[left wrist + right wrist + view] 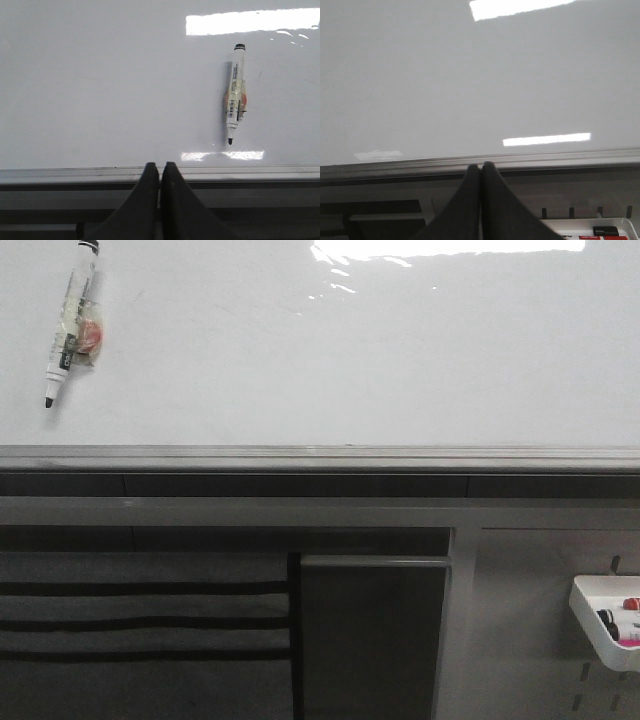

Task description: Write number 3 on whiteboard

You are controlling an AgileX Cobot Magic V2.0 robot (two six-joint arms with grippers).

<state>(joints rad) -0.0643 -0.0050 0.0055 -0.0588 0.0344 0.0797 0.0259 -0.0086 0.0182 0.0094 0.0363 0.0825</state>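
Observation:
The whiteboard [350, 350] is a glossy white board with glare and a grey frame edge [320, 455]. No number 3 shows on it. An uncapped white marker [70, 325] lies on the board at the far left, its black tip toward the frame; it also shows in the left wrist view [235, 95]. My left gripper [160, 167] is shut and empty, its tips over the board's frame, apart from the marker. My right gripper [480, 167] is shut and empty over the frame of the blank whiteboard [480, 80]. Neither gripper shows in the front view.
A grey perforated panel [530, 630] sits below the board at the right, holding a white tray [606, 620] with markers, also in the right wrist view [590, 232]. A dark slatted panel [140, 630] and a dark box [370, 635] sit below the frame.

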